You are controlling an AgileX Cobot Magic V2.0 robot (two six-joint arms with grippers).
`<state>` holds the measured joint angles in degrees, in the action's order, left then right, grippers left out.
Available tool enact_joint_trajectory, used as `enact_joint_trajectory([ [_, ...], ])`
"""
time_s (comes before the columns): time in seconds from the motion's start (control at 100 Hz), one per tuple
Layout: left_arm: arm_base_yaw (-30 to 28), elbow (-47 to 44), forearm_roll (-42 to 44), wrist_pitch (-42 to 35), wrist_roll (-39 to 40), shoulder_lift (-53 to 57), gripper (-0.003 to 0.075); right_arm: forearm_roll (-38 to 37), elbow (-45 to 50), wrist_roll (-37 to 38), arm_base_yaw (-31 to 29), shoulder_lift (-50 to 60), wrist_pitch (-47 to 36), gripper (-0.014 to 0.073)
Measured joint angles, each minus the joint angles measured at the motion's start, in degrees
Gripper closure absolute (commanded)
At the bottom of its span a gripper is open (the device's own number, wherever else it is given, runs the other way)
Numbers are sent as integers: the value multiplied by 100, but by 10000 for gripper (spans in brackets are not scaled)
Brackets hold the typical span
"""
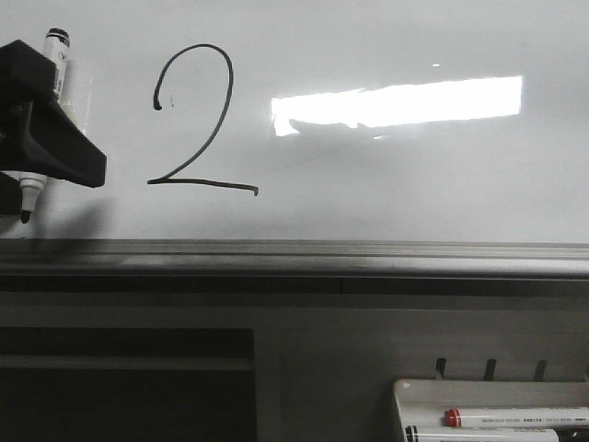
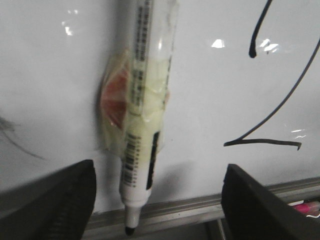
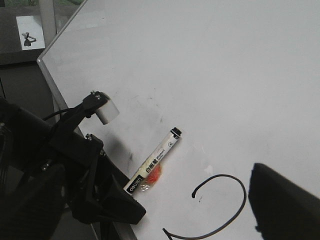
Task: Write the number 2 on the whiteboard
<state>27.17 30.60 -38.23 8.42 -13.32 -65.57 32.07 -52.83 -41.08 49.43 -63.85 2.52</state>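
the number 2 [image 1: 198, 120] is drawn in black on the whiteboard [image 1: 414, 184], just above the grey rail [image 1: 368, 258]. it looks whole, with a curved top and a flat bottom line. the left gripper [image 1: 46, 138] is open around a marker [image 1: 55, 55] stuck to the board, a little to the left of the 2. the tip points down and looks off the board. i think the job now is to back the left gripper away slowly, so the marker stays on the board. the right jaws look apart, holding nothing.

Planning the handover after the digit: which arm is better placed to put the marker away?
Left, probably. The left end effector is open around the marker stuck beside the number 2 on the whiteboard. The right holds nothing visible.
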Motion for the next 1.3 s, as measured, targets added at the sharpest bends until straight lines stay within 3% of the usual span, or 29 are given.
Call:
enact_joint_trajectory([
  [0.28,-10,-34,199,96,0,807,212,26,0,0,0,0,38,-64],
  [0.35,-10,-34,238,199,0,1097,269,26,0,0,0,18,152,-20],
  [0.39,-10,-34,261,261,0,1270,335,26,0,0,0,45,242,48],
  [0.45,-10,-34,341,375,0,1512,503,53,50,0,0,151,352,194],
  [0.52,-10,-44,434,500,0,1858,708,91,181,0,0,349,410,470],
  [0.58,-10,-44,526,561,0,2229,738,117,346,0,0,573,410,676],
  [0.92,-10,-113,1465,651,0,4655,741,194,2003,0,0,2783,66,645],
  [1.1,-10,-632,1981,656,-10,5696,741,222,3202,0,0,4304,-152,645],
  [1.3,-10,-1235,1990,695,-10,6525,741,319,4246,0,0,5470,-114,645],
])
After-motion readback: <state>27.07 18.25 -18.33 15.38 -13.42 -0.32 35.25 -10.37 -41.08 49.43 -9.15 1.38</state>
